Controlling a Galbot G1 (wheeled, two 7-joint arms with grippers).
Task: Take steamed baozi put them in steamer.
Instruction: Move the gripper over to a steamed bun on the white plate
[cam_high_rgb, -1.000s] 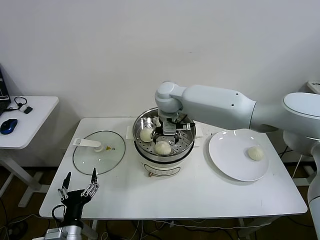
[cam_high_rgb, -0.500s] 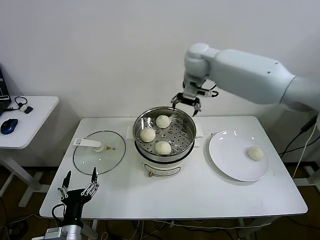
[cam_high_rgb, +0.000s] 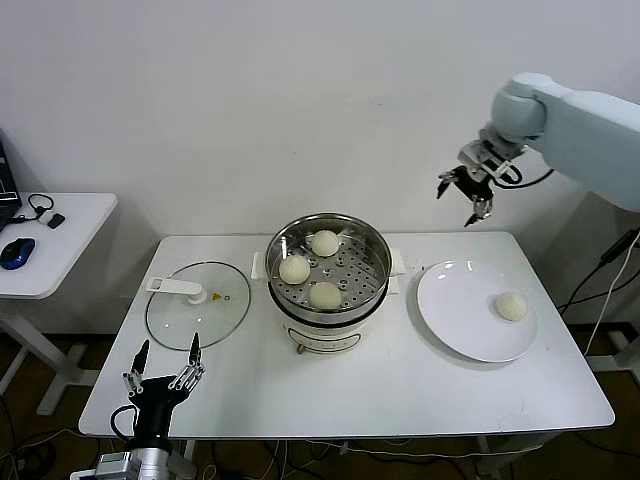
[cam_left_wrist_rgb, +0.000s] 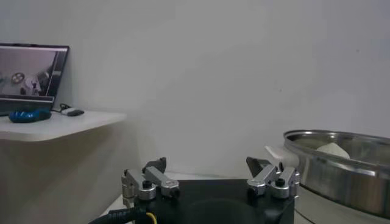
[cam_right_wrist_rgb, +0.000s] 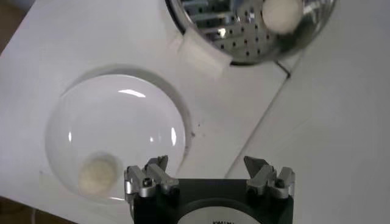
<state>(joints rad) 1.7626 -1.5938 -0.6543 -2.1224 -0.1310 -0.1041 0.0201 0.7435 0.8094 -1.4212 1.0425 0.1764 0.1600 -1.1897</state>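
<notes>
**Three buns loaded, one left on plate**

My right tool (cam_high_rgb: 470, 195) hangs high above the plate (cam_high_rgb: 450, 310), fingers spread, empty. I should lower it squarely over the last baozi (cam_high_rgb: 511, 306) and pinch gently. The steamer (cam_high_rgb: 328, 272) holds three. The right wrist view shows the bun just inside the plate's rim. The left tool (cam_high_rgb: 160, 378), spread, waits at the worktop (cam_high_rgb: 400, 390) edge.

three steamed baozi (cam_high_rgb: 310, 269) sit in the steamer (cam_high_rgb: 329, 322); a fourth lies on the plate (cam_high_rgb: 450, 315). right gripper (cam_high_rgb: 466, 193) hangs empty, fingers spread, above the bench (cam_high_rgb: 400, 385).
</notes>
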